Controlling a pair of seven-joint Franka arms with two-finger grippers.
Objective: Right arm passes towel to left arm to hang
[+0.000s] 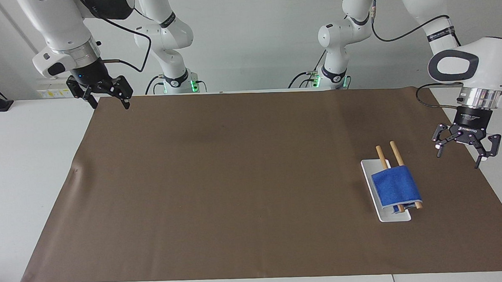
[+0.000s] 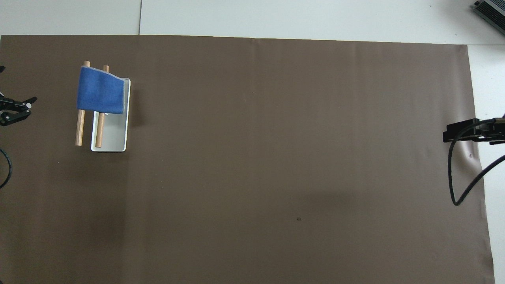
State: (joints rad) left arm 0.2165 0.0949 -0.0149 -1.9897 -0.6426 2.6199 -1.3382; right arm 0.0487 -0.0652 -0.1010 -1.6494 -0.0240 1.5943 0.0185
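- Left gripper (image 1: pixel 463 152): fingers spread wide and empty, hanging over the brown mat (image 1: pixel 235 180) at the left arm's end of the table (image 1: pixel 23 168), beside the rack.
- Towel (image 1: pixel 395 186): draped over two wooden rods (image 1: pixel 397 153) above a white tray (image 1: pixel 368 169), free of both grippers.
- Right gripper (image 1: pixel 103 95): fingers released, empty, waiting over the mat's edge at the right arm's end.
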